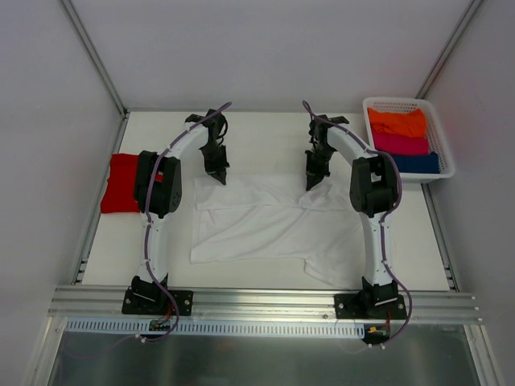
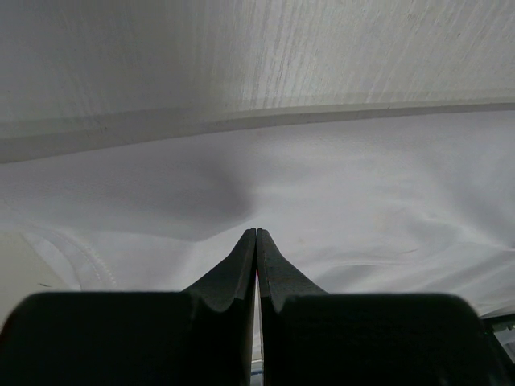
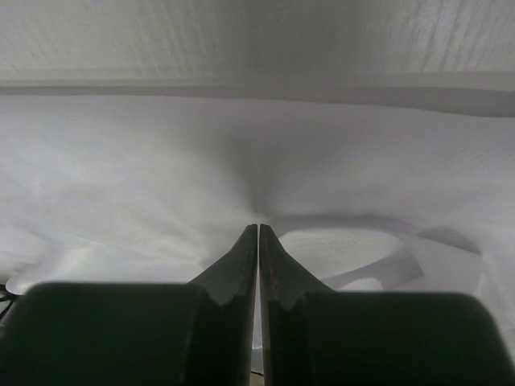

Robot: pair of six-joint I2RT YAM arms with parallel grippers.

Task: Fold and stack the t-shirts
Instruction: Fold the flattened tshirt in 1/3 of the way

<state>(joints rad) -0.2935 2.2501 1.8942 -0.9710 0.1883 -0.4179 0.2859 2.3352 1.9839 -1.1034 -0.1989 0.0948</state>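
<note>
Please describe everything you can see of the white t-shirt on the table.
The white t-shirt looks like thin, soft, plain cloth with many wrinkles. It lies partly folded on the table between the two arms, and one part sticks out at the near right. Its far edge is pinched in two places: the left gripper and the right gripper are both shut on it, and the cloth puckers at their tips.

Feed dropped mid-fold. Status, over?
Left gripper shut on white t-shirt, far edge. Right gripper likewise. Red t-shirt folded at left. Nothing lies on the white one.
</note>
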